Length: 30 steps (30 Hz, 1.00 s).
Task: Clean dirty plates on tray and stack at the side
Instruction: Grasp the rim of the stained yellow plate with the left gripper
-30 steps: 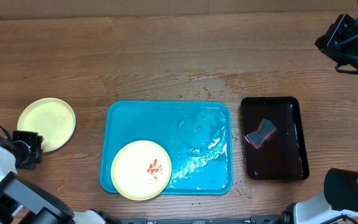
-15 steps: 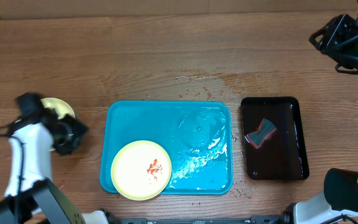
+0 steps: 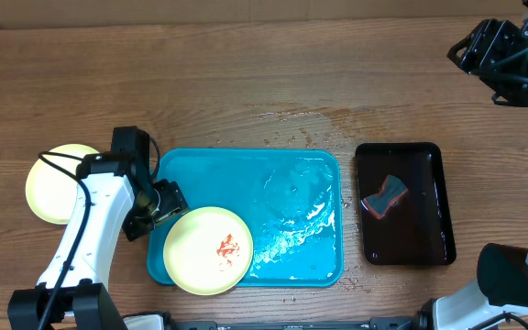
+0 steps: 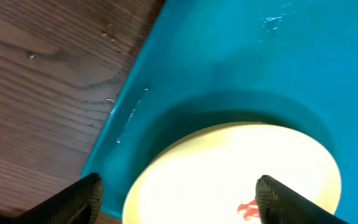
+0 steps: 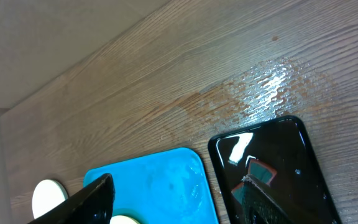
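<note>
One dirty plate, pale yellow with a red smear, lies in the front left corner of the turquoise tray. My left gripper hovers open over the tray's left rim, beside that plate. In the left wrist view the plate fills the space below my spread fingers, which hold nothing, with the tray behind. A clean yellow plate rests on the table to the left, partly behind my arm. My right gripper hangs open at the far right, high above the table.
A black tray right of the turquoise one holds a sponge. The right wrist view shows the black tray, the sponge and the turquoise tray. Water is splashed on the wood behind the trays.
My left arm has swung from the side plate across to the tray's left rim, its jaws widening. The right jaws have opened and the arm has stayed in place.
</note>
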Tool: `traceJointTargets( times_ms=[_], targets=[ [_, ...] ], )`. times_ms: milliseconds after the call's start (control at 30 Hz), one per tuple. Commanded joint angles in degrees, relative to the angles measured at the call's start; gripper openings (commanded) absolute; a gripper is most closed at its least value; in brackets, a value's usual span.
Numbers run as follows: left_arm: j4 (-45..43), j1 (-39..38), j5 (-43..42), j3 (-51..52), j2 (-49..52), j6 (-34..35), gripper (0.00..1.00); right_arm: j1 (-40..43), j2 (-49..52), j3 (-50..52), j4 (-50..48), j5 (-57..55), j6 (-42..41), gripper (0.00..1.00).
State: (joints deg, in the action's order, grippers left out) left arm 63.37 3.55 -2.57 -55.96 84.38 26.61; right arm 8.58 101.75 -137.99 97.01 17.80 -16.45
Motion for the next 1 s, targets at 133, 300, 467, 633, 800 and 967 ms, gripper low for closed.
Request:
traceJointTargets(
  times_ms=[133, 300, 467, 633, 800, 967],
  targets=[
    [0.20, -0.22, 1.44, 6.05, -0.37, -2.21, 0.79, 0.00, 0.20, -1.09, -0.17, 0.28, 0.42, 0.68],
    [-2.32, -0.22, -4.28, 8.92, -0.37, -8.46, 0.80, 0.00, 0.20, -1.09, -0.13, 0.31, 0.42, 0.68],
    [-2.56, -0.22, -4.68, 9.01, -0.24, -9.09, 0.73, 0.00, 0.20, -1.09, 0.04, 0.31, 0.42, 0.67],
    [-2.69, -0.22, -5.05, 9.01, 1.03, -9.05, 0.36, 0.00, 0.20, -1.09, 0.04, 0.28, 0.44, 0.66],
    [-5.51, -0.22, -6.88, 9.01, 2.91, -9.03, 0.29, 0.00, 0.20, -1.09, 0.04, 0.31, 0.44, 0.65],
    [-9.55, -0.22, -10.64, 8.98, 4.13, -8.83, 0.19, 0.00, 0.20, -1.09, 0.04, 0.28, 0.44, 0.65]
  ],
)
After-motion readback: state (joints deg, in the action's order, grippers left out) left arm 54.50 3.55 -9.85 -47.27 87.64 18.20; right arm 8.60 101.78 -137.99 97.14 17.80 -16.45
